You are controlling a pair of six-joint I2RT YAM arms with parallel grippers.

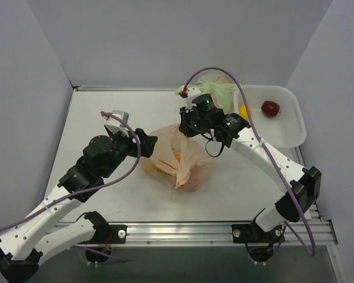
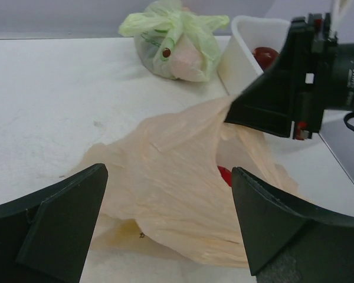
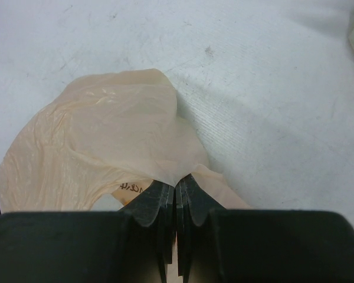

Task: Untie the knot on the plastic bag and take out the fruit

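The peach-orange plastic bag point(image 1: 180, 160) lies mid-table. My right gripper point(image 1: 184, 128) is shut on a flap of its upper film and holds it pulled up; the right wrist view shows the film point(image 3: 106, 135) pinched at my fingertips point(image 3: 176, 184). My left gripper point(image 1: 149, 141) is open at the bag's left side, its jaws wide apart in front of the bag point(image 2: 177, 194) and not touching it. A red fruit point(image 2: 224, 175) shows inside the bag under the lifted film. I cannot make out a tied knot.
A pale green knotted bag point(image 1: 215, 89) sits at the back. A white tray point(image 1: 292, 127) at the right holds a red apple point(image 1: 270, 108) and a yellow fruit point(image 1: 243, 111). Grey walls close three sides.
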